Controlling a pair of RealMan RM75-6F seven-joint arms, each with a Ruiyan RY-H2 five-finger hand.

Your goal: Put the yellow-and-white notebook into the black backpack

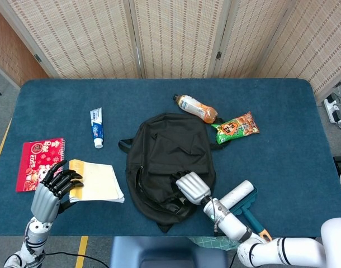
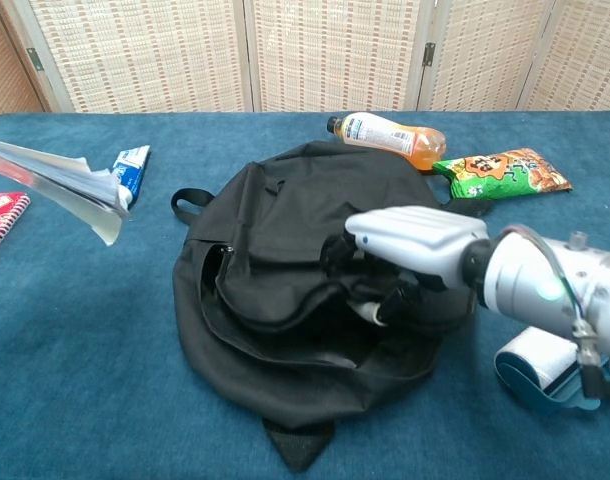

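Observation:
The yellow-and-white notebook (image 1: 98, 181) is at the table's front left, and my left hand (image 1: 52, 194) holds its left edge. In the chest view the notebook (image 2: 60, 187) hangs tilted above the table. The black backpack (image 1: 169, 151) lies flat in the middle with its zipper opening toward the front. My right hand (image 1: 191, 187) grips the fabric by that opening. Seen from the chest, the right hand (image 2: 410, 248) has its fingers curled into the bunched cloth of the backpack (image 2: 275, 240), and the opening gapes a little.
A red notebook (image 1: 39, 163) lies left of the yellow one, with a toothpaste tube (image 1: 96, 127) behind them. An orange drink bottle (image 1: 197, 108) and a snack bag (image 1: 237, 125) lie behind the backpack. A teal lint roller (image 1: 241, 202) sits by my right forearm.

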